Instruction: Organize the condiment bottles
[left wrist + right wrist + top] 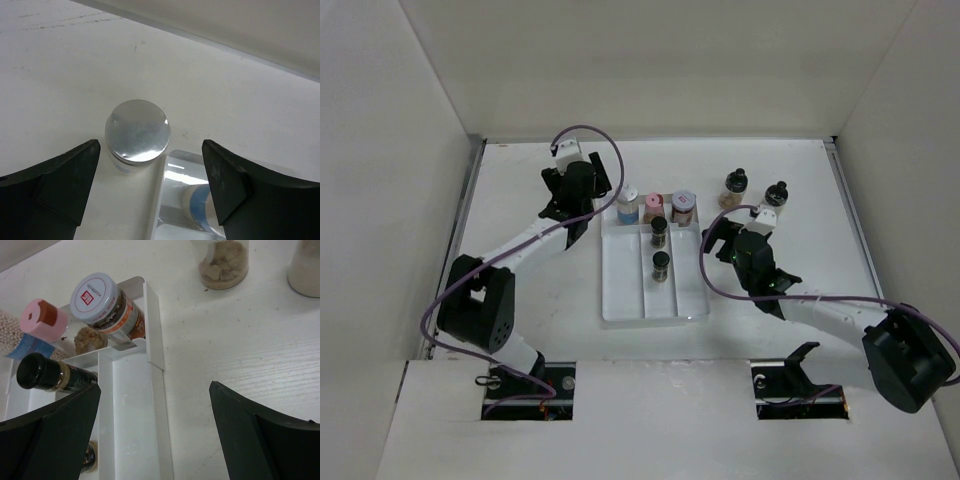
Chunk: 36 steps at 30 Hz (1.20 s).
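A white three-compartment tray (pixel 623 295) lies mid-table. At its far end stand a pale-capped, blue-labelled bottle (pixel 628 205), a pink-capped bottle (pixel 653 207) and a silver-capped brown jar (pixel 684 207). Two black-capped bottles (pixel 659 232) (pixel 661 265) stand in the middle compartment. Two more black-capped bottles (pixel 734 188) (pixel 776 195) stand on the table to the right. My left gripper (pixel 595 205) is open. In its wrist view a shiny silver cap (pixel 137 131) sits just beyond my gripper (pixel 150 185), beside the tray's corner (pixel 172 160). My right gripper (pixel 712 236) is open and empty over the tray's right wall (pixel 152 340).
White walls enclose the table on three sides. In the right wrist view my gripper (pixel 155 435) faces the silver-capped jar (pixel 95 295), the pink cap (pixel 42 317) and a black-capped bottle (pixel 37 371). The bases of the two outside bottles (pixel 225 262) (pixel 305 267) show at the top.
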{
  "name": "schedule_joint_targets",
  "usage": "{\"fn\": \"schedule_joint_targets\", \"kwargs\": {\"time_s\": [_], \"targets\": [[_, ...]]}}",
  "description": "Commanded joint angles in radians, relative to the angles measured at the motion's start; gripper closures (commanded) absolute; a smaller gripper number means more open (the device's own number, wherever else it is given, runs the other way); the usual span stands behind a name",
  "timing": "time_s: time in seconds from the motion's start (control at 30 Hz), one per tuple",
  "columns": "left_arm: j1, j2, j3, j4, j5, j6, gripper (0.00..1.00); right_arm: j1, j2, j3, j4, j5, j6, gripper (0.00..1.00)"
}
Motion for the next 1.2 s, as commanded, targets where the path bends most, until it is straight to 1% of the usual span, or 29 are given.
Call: {"fn": "schedule_joint_targets", "kwargs": {"time_s": [0.0,0.13,0.23,0.37,0.4,0.47,0.57,0.7,0.83,0.97,1.07,1.17], "targets": [[0.02,0.034,0.058,0.018,0.005,0.042,0.17,0.011,0.013,0.036,0.028,-0.018,-0.003,0.02],[0.034,0.107,0.116,0.01,-0.002,0.071,0.18,0.013,0.016,0.03,0.036,-0.02,-0.002,0.02],[0.034,0.126,0.126,0.02,-0.014,0.083,0.24,0.013,0.01,0.036,0.03,-0.008,-0.012,0.02],[0.034,0.112,0.113,0.023,-0.028,0.089,0.52,0.013,-0.005,0.024,0.036,-0.012,-0.005,0.01],[0.031,0.097,0.101,0.027,-0.031,0.089,0.57,0.013,-0.013,0.024,0.034,-0.005,-0.011,0.01],[0.022,0.04,0.069,0.033,-0.035,0.094,0.62,0.013,-0.022,0.019,0.037,0.002,-0.011,0.01],[-0.013,-0.081,0.005,0.033,-0.058,0.108,0.64,0.013,-0.019,0.019,0.039,-0.009,-0.005,0.01],[-0.101,-0.251,-0.1,0.015,-0.081,0.129,0.64,0.013,-0.019,0.018,0.039,0.003,-0.005,0.01],[-0.2,-0.359,-0.176,-0.014,-0.124,0.126,0.64,0.015,-0.013,0.024,0.039,0.008,-0.012,0.01],[-0.3,-0.382,-0.204,-0.025,-0.132,0.108,0.64,0.013,-0.007,0.021,0.039,0.003,-0.002,0.01],[-0.351,-0.342,-0.215,0.018,-0.134,0.089,0.64,0.015,-0.016,0.022,0.044,0.02,-0.003,0.02],[-0.363,-0.281,-0.23,0.091,-0.121,0.086,0.64,0.015,-0.025,0.01,0.06,0.015,-0.005,0.1]]}}
